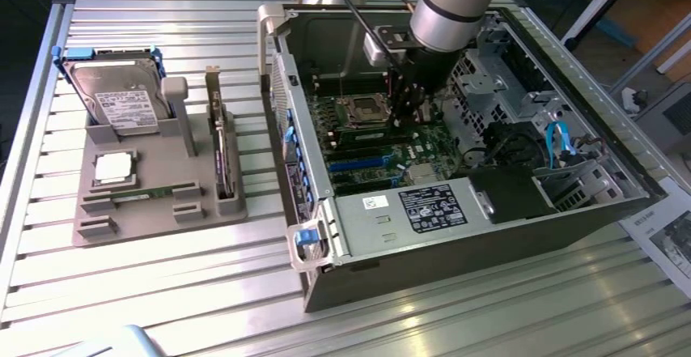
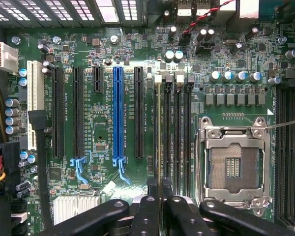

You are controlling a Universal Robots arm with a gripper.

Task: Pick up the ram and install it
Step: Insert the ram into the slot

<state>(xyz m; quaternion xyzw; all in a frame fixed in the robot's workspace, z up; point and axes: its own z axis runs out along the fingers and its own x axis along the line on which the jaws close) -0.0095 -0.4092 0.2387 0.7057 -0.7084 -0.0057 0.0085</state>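
Arm: smooth grey tube with a silver joint ring. It reaches into the case from 12 o'clock in the exterior view.
Gripper: matte black fingers with rounded edges and round screw heads, pinched onto the ram.
Ram: seen edge-on as a thin pale-green line, held upright between the fingers. It stands along the DIMM slot next to the long black card slots. Whether it is seated cannot be told.
DIMM slots: four narrow black channels with white end clips, between the card slots and the socket.
Socket: square, with a bright steel frame, a gold contact field and a wire lever.
Card slots: one glossy blue, one white, the others black.
Board writing: white printing beside the slots, too small to read.
Case: grey sheet-metal box lying open, with blue plastic latches.
Power supply label: black with white print, not legible.
Tray: matte grey moulded plastic, at 9 o'clock from the case.
Tray contents: a hard drive with a white label, a square silver chip, a second green stick and an expansion card.
Table: ribbed aluminium slats.
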